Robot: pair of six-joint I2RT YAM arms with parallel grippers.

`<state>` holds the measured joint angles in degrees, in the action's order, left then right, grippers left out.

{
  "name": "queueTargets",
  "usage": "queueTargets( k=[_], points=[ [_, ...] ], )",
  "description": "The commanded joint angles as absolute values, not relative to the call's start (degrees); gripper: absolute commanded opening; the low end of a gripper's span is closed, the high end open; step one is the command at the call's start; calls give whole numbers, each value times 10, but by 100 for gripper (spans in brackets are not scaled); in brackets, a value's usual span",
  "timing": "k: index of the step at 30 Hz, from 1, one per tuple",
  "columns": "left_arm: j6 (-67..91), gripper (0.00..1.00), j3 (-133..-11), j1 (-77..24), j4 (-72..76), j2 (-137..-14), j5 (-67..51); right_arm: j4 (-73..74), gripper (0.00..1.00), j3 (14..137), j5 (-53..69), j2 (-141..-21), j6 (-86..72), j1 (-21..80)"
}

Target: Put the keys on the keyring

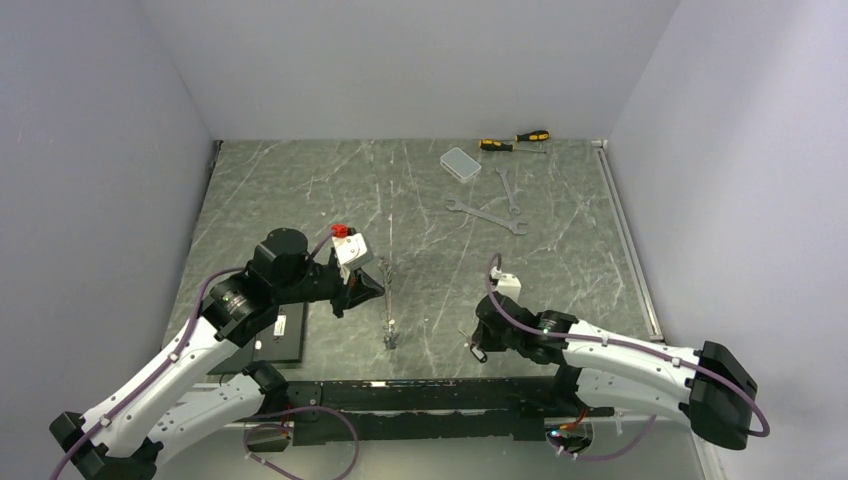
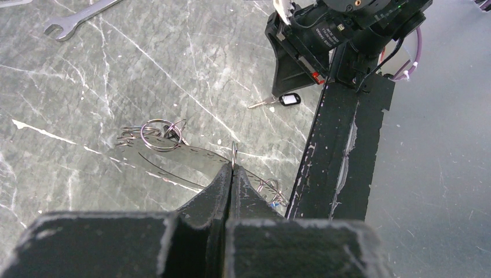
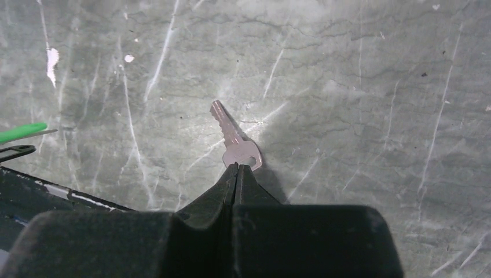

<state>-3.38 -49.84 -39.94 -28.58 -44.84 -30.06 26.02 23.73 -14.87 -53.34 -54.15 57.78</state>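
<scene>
Both are closed: the left gripper (image 2: 231, 171) pinches the keyring (image 2: 233, 152), the right gripper (image 3: 237, 169) a key (image 3: 234, 139). At the far edge of the tabletop (image 1: 300, 190) lies a clear box (image 1: 460, 162); its contents cannot be told.

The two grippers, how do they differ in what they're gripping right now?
The left gripper pinches the thin wire keyring, which sticks up edge-on from its jaws; the right gripper pinches the head of a silver key lying on the table. The left gripper is farther from the near edge than the right gripper. Both are shut.
</scene>
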Motion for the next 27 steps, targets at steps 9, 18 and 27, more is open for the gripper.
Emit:
queueTargets(
  k=[9,18,27],
  points=[
    [-36,0,-521,-398,-263,-449,-302,181,0,260,-162,-477,-421,577],
    [-35,0,-521,-396,-261,-451,-308,103,0,292,-149,-451,-295,577],
    [-37,0,-522,-391,-258,-470,-312,16,0,318,-73,-434,-176,577]
  ],
)
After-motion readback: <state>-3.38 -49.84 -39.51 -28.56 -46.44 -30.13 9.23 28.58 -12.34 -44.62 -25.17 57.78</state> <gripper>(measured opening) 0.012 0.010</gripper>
